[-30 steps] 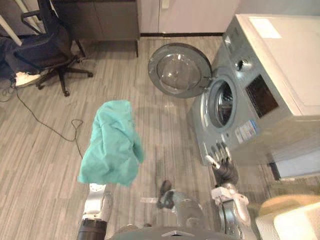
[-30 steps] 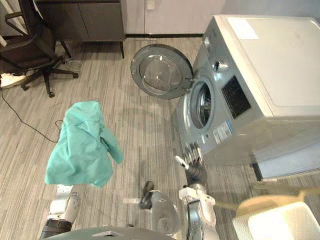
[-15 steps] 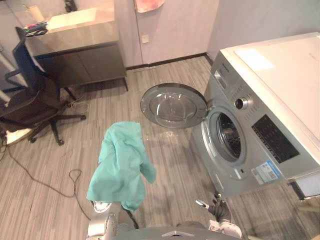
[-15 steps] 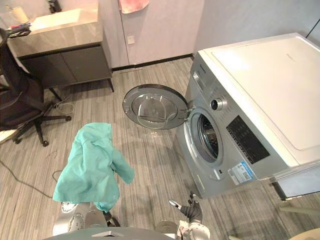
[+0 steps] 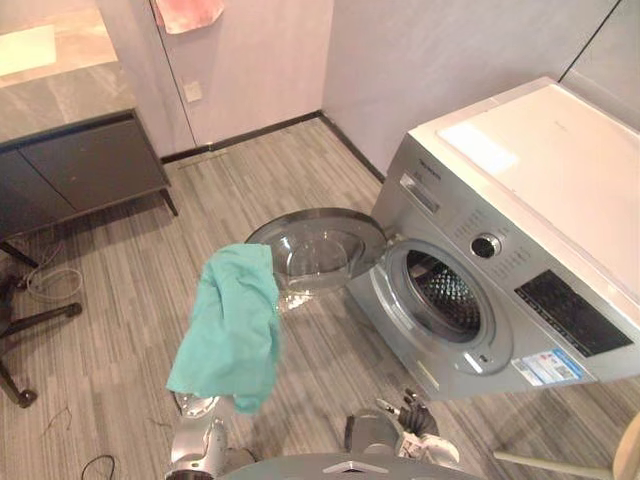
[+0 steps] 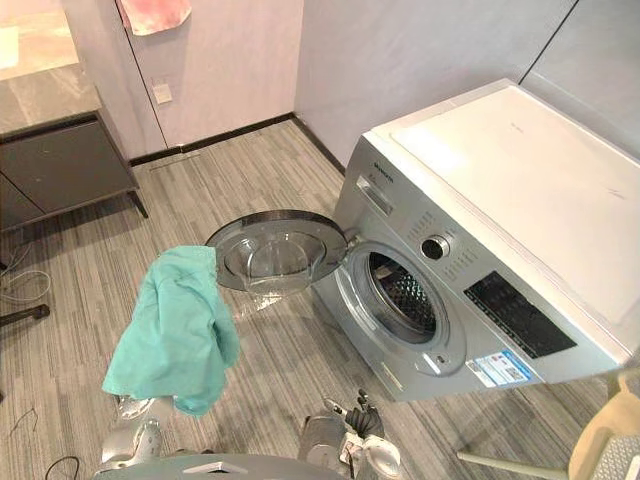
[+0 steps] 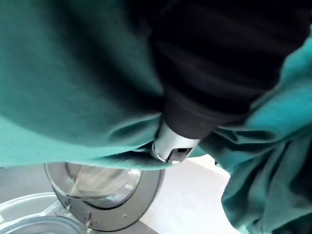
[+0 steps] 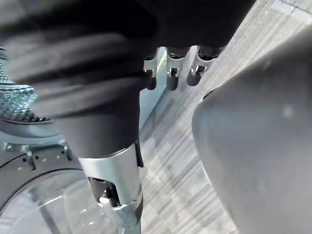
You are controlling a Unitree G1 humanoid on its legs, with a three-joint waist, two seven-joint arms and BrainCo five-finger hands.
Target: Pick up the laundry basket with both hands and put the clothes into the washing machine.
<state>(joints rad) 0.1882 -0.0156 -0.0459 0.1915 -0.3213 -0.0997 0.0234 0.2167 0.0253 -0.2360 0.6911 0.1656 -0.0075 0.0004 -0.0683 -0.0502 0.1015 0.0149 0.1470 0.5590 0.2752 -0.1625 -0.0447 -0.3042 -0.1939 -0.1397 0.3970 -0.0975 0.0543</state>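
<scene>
L hand (image 7: 195, 117) under limp teal cloth (image 5: 230, 330), round glass door (image 5: 318, 250) open

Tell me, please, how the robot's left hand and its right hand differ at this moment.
The left hand is raised and buried under the teal cloth garment draped over it; the right hand is low, bare and holds nothing. The left hand is by the open round glass door of the silver-grey washing machine; the right hand is near the machine's front. Both are outside the drum opening.
</scene>
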